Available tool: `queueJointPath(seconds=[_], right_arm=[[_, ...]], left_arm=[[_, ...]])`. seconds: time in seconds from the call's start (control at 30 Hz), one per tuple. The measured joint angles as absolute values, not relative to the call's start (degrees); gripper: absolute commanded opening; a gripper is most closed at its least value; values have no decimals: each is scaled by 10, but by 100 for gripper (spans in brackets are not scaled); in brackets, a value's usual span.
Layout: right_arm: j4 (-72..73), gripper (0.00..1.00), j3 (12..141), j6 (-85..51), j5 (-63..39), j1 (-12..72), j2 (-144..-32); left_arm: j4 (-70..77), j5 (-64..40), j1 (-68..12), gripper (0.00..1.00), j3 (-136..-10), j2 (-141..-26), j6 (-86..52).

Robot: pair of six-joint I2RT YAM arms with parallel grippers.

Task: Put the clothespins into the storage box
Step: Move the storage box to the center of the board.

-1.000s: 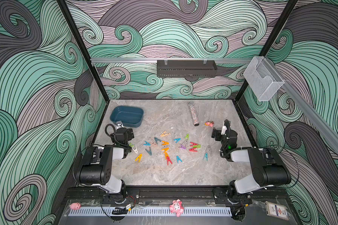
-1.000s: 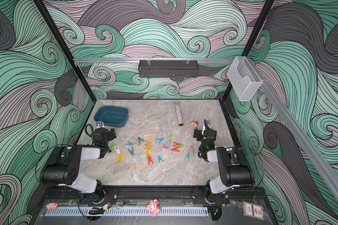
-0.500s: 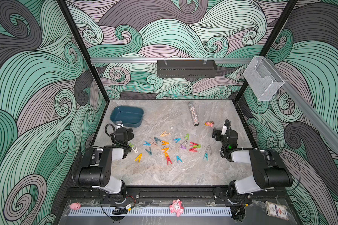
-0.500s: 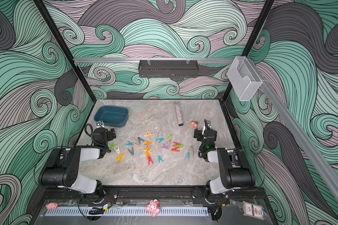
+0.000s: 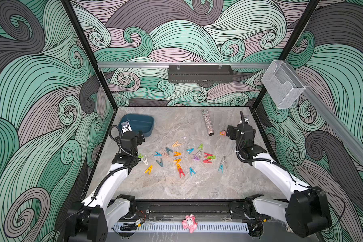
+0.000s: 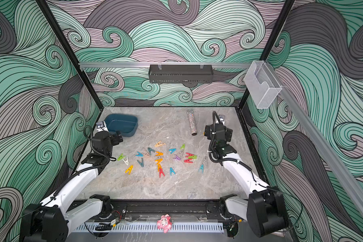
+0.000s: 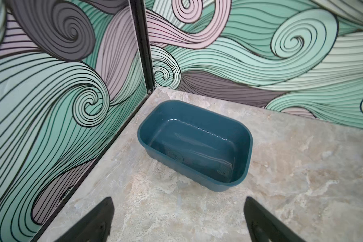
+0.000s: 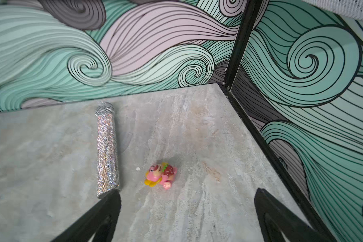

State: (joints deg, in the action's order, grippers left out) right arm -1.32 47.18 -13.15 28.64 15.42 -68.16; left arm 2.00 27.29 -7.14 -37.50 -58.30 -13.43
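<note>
Marbled tabletop (image 5: 176, 188) shows me no change: the storage box (image 7: 195, 144) sits empty in the far left corner. My left tool (image 7: 178, 201) and right tool (image 8: 188, 191) hang wide, holding nothing, and the clothespins (image 5: 177, 160) lie scattered mid-tabletop, none collected.

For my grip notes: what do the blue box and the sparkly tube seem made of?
Storage box: seemingly moulded plastic, glossy; light glints on its inner floor. Sparkly tube: covered in tiny silver reflective facets, perhaps glitter film; core hidden.
</note>
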Motion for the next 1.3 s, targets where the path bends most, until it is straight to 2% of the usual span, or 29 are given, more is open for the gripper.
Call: queueJointPath(seconds=[0.1,0.27,0.43,0.57,0.87,1.07,1.3], right_arm=[[-71,99,488,-183,212,136,-656],[-174,92,511,-253,123,130,-646],[-243,87,559,-308,74,164,-679],[-271,85,576,-338,56,207,-708],[-303,84,668,-363,44,314,-812],[-313,81,726,-364,44,350,-866],[-324,81,785,-364,45,399,-936]], left_arm=[[-76,275,-65,99,-448,-588,-199],[-148,192,-39,90,-526,-604,-232],[-218,124,-31,80,-606,-683,-244],[-252,77,-11,72,-645,-754,-274],[-256,-3,76,65,-676,-878,-358],[-269,-54,129,61,-722,-970,-387],[-272,-68,141,52,-730,-1004,-402]])
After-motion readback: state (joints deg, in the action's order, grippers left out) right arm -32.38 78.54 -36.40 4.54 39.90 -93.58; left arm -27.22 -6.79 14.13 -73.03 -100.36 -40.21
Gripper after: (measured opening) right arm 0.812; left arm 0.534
